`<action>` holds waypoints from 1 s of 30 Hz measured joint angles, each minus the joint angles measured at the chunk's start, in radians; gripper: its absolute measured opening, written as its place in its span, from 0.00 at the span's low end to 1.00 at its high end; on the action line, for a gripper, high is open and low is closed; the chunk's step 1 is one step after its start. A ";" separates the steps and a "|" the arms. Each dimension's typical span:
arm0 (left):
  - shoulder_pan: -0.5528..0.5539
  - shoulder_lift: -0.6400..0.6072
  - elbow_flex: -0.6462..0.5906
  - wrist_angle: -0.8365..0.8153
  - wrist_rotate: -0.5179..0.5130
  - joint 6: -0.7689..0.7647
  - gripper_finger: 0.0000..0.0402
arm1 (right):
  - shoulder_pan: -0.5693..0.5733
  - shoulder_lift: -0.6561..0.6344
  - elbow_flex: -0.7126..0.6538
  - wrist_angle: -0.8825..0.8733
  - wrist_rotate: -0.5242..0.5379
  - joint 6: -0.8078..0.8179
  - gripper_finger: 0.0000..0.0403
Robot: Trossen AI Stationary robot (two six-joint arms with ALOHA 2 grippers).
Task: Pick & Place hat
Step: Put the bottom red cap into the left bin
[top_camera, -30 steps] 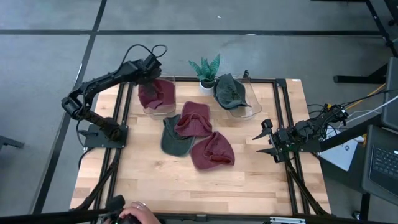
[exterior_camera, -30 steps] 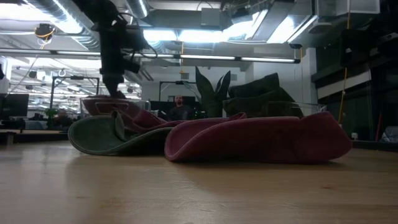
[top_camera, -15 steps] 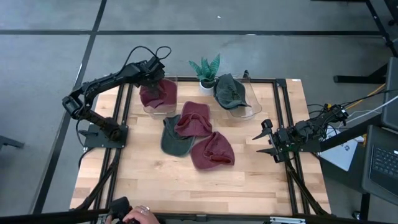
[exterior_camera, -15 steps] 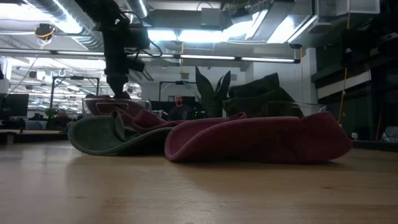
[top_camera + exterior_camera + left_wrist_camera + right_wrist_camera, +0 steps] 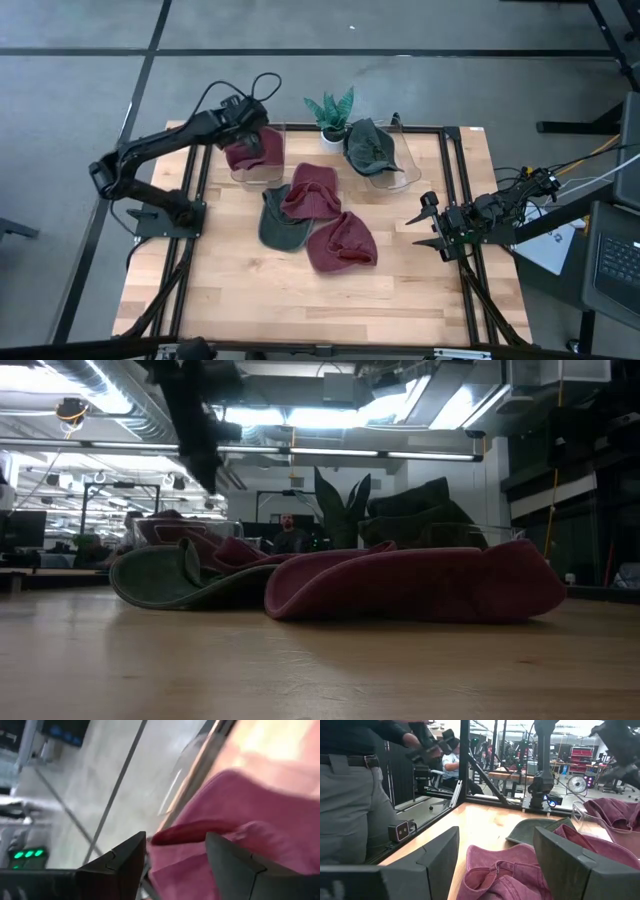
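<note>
At the upper left of the high view, the left gripper [image 5: 255,128] hung over the clear plastic bin [image 5: 240,172], its fingers [image 5: 120,865] spread apart and holding nothing. A crumpled maroon fabric hat [image 5: 258,152] lay inside that bin. This looked like the release step of a placement. Next, the arm would likely need to reach toward the maroon and dark green hats [image 5: 315,220] heaped at frame centre. The right gripper [image 5: 428,222] waited at the right edge, open and empty.

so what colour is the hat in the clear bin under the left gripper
Dark red fabric hat, clearest in the high view.
</note>
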State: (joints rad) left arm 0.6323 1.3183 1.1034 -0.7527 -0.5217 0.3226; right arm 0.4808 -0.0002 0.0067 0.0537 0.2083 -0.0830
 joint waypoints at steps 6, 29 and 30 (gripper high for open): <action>-0.151 -0.086 0.000 -0.001 0.101 -0.167 0.50 | 0.000 0.000 0.000 0.000 0.000 0.000 0.63; -0.710 0.014 0.000 -0.001 0.281 -0.319 0.48 | 0.000 0.000 0.000 0.000 0.000 0.000 0.63; -0.720 0.020 0.000 0.000 0.282 -0.308 0.48 | 0.000 0.000 0.000 0.000 0.000 0.000 0.63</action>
State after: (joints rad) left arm -0.0874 1.3378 1.1030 -0.7528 -0.2401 0.0144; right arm 0.4808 -0.0002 0.0064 0.0540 0.2084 -0.0830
